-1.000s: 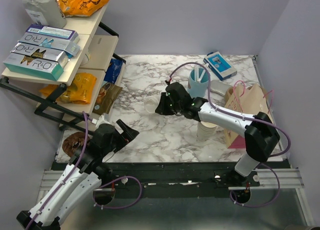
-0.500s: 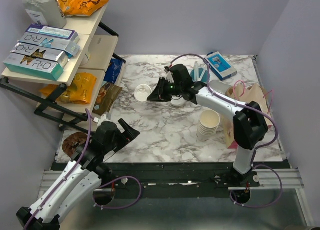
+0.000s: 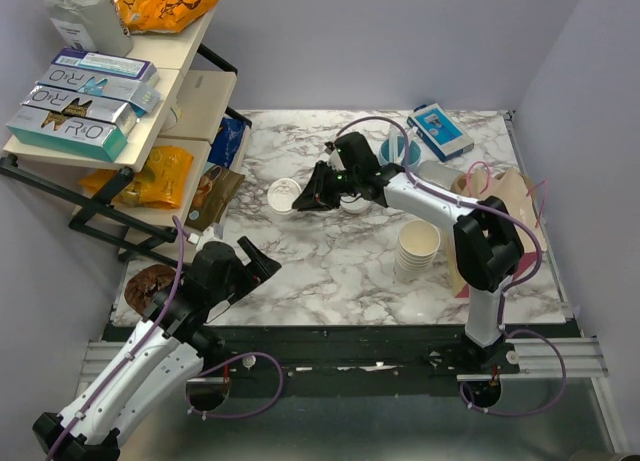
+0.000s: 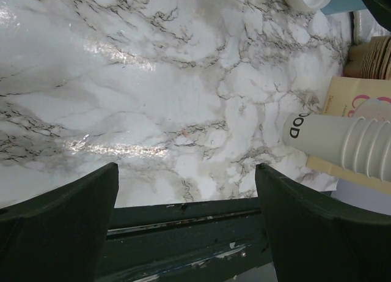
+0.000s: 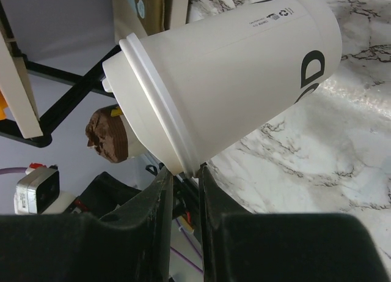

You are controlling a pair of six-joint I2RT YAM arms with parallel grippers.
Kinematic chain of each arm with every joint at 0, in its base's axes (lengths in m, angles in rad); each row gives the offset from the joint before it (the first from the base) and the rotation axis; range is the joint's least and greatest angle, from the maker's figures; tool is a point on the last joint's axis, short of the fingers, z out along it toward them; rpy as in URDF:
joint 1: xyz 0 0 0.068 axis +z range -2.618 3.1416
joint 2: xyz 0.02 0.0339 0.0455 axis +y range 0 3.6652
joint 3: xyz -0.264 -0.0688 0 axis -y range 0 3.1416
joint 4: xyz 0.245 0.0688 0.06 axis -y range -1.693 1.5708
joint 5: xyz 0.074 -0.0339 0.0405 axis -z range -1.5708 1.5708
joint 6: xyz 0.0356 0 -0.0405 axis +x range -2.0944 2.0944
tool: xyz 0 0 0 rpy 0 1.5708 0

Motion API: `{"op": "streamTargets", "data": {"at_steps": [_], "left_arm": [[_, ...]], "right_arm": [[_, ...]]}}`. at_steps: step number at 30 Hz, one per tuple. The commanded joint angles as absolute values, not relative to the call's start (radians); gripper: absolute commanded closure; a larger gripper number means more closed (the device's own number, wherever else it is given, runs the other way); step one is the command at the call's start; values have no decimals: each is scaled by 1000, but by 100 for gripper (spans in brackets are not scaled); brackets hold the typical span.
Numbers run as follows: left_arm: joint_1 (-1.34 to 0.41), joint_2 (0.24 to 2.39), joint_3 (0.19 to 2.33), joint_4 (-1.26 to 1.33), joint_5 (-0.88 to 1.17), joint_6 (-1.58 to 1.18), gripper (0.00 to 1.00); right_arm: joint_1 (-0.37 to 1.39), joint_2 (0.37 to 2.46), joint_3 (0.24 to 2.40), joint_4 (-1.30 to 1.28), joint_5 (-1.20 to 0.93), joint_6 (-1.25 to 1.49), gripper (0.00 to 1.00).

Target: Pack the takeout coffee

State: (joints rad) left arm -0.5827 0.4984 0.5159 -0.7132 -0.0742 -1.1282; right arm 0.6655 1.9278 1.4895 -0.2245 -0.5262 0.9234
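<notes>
Marble-patterned table [image 3: 330, 271] fills the middle of the room, with a loaded shelf [image 3: 180, 86] along its left edge and a paper bag [image 3: 495, 201] at its right edge.

My right arm reaches across toward the shelf side. My right claw [image 3: 308, 195] is nearly closed and pinches the takeout coffee [image 3: 283, 194] by the rim of its white lid. From my right wrist, the rim drops into the narrow gap of that claw [image 5: 183, 178]. The rest of the cup [image 5: 226, 80] slants away above the marble [image 5: 342, 141], a dark printed letter showing on its side. Seen from above, the coffee sits over the left-middle of the table, between the claw and the shelf. I cannot tell whether its base touches the marble.

My left claw [image 3: 250, 261] hangs near the front left corner of the table, well apart from the coffee. It is spread wide and holds nothing; from my left wrist, bare marble [image 4: 153, 80] shows between its two dark fingers [image 4: 61, 227].

A stack of paper cups [image 3: 417, 249] stands just beside the bag. It also shows at the right of my left-wrist view [image 4: 342, 141]. A light-blue mug [image 3: 398, 153] stands farther back, partly behind my right arm.
</notes>
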Motion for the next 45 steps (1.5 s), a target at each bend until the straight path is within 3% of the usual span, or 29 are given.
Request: {"op": "streamTargets", "data": {"at_steps": [1,32,45], "left_arm": [[-581,492,549,-722,-67,-1118,1],[-581,502,542,-730,-74,-1131,1],[-581,512,537,-692,-49,-1135,1]], "right_arm": [[657,1968,1499,-244,-569,936,93],[604,2005,1448,-233,-555,945,77],[577,1968,1436,-230,-500,957,49]]}}
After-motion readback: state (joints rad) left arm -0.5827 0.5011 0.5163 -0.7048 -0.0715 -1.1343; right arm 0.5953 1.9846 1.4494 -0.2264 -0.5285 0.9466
